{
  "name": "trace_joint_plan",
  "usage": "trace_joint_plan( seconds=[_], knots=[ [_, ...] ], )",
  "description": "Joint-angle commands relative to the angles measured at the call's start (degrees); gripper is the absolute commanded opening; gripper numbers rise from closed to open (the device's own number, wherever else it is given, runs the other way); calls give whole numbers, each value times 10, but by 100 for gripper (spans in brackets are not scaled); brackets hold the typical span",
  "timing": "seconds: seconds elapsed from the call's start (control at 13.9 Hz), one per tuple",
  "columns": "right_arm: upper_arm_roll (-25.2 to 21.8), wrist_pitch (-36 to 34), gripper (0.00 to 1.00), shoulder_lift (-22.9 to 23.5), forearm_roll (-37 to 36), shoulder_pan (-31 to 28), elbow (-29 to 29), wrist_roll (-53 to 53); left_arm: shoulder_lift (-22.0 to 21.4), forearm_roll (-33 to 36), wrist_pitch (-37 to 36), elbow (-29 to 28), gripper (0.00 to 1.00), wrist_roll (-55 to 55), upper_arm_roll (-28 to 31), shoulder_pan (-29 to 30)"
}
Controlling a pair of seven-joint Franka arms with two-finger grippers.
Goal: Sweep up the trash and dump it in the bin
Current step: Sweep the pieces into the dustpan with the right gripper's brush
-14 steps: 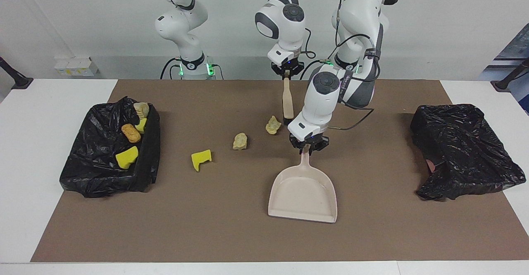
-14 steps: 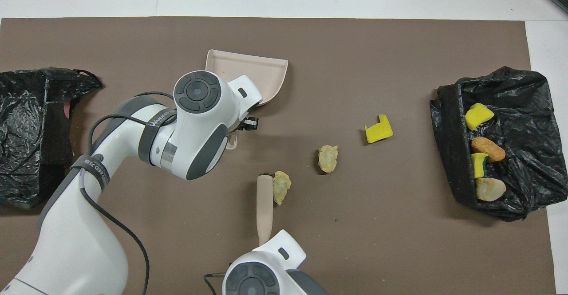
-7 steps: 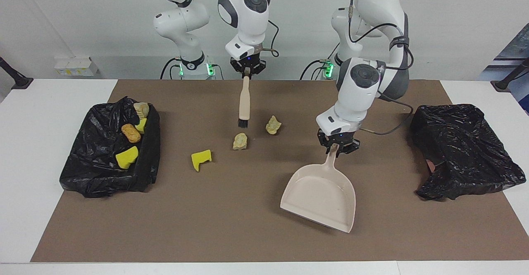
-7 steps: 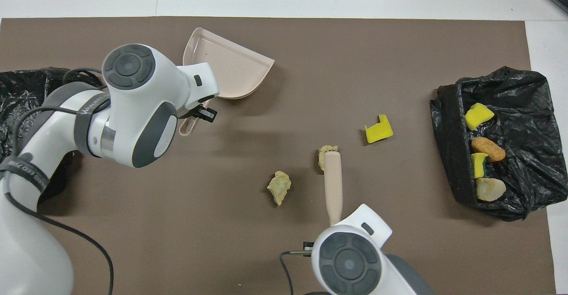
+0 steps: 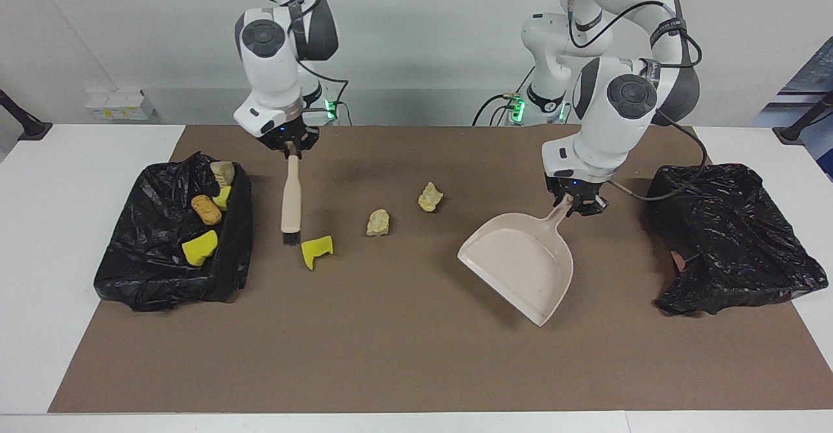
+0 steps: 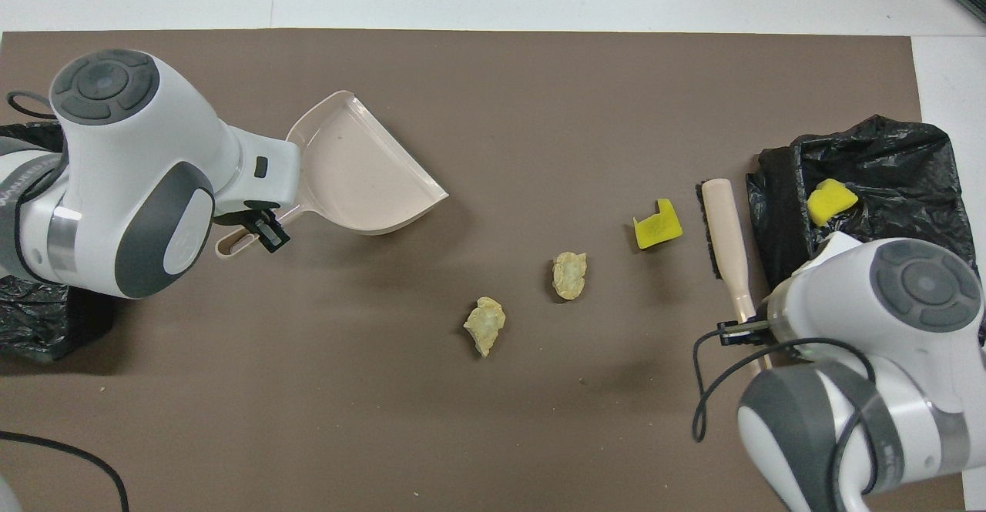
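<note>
The right gripper, upper left of centre in the facing view, has its fingers clamped on the top of the brush handle, and the brush is held about level with its black bristles well above the brown mat, just beside the yellow sponge chunk lying loose there. In the overhead view that brush sits at the right of the frame between the chunk and the black bag. Over at the right of the facing view, the left gripper is closed tight on the dustpan handle, the pan tilted with its wide mouth turned toward the middle of the frame and its lower corner above the mat. Out on the mat, centre frame, two pale beige lumps lie apart from each other: one lower, the other higher and toward the dustpan. In the black bag at the left of the facing view sit four more scraps: a yellow chunk, the orange-brown lump, a smaller yellow piece and a beige lump. A second black bag lies crumpled at the right edge.
</note>
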Motion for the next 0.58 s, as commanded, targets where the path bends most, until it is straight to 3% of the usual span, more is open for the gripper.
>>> trace_joint_plan(
  seconds=[0.0, 0.22, 0.5],
  knots=[
    [11, 31, 0, 49, -48, -9, 4, -6, -40, 28, -3, -57, 0, 91, -5, 3],
    [12, 60, 0, 96, -86, -15, 8, 8, -81, 56, 7, -122, 0, 158, -5, -4],
    [18, 51, 0, 129, -75, 13, 18, 7, -183, 116, 103, -293, 0, 161, -8, -53]
  ],
)
